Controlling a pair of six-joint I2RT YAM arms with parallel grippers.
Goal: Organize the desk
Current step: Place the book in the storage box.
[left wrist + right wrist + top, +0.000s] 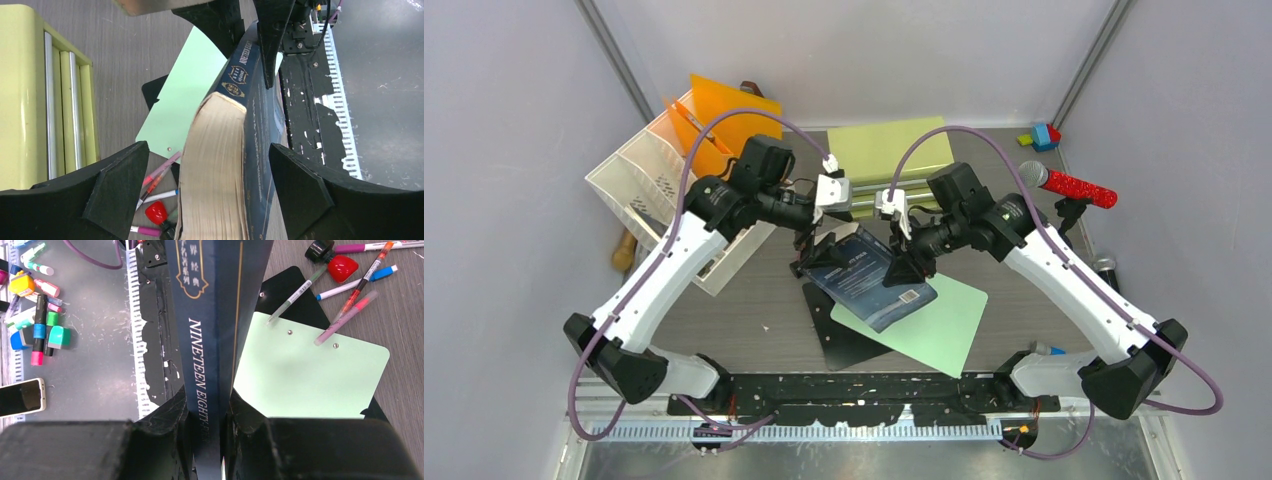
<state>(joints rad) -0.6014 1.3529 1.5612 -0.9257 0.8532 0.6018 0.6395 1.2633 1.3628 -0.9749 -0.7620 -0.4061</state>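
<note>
A dark blue book (pixel 869 278) hangs tilted above the desk (pixel 754 300). My right gripper (pixel 207 397) is shut on its spine (pixel 207 340), one finger pressed to each cover. My left gripper (pixel 209 150) stands open around the opposite end, its fingers (pixel 120 185) well apart from the cream page edge (pixel 215 165) and the cover, touching neither. In the top view the left gripper (pixel 824 250) and the right gripper (pixel 907 265) face each other across the book.
A light green clipboard (pixel 934 320) overlaps a black clipboard (pixel 844 340) under the book. Pens and a red-capped bottle (pixel 350 285) lie beside them. A yellow-green drawer cabinet (pixel 889 150), a white organiser (pixel 654 190) with orange folders, a red microphone (pixel 1074 185) and the black rail (pixel 854 390) ring the area.
</note>
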